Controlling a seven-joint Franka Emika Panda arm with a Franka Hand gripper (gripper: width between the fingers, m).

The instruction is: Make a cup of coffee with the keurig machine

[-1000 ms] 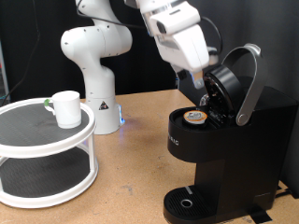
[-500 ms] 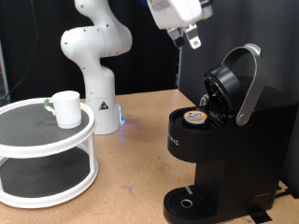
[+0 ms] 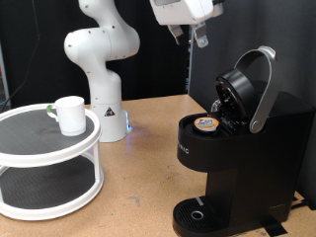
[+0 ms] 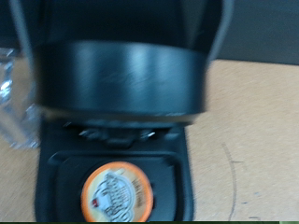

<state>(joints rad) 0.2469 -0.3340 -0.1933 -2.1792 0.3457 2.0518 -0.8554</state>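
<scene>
My end effector [image 3: 188, 37] hangs open and empty high above the keurig machine [image 3: 242, 158], whose raised lid bares a seated pod [image 4: 116, 192].

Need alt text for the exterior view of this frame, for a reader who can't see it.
The keurig machine stands on the exterior view's right with its lid raised and a pod seated inside. The gripper hangs empty above it, near the top edge. The cup sits on a white two-tier stand at the left.
</scene>
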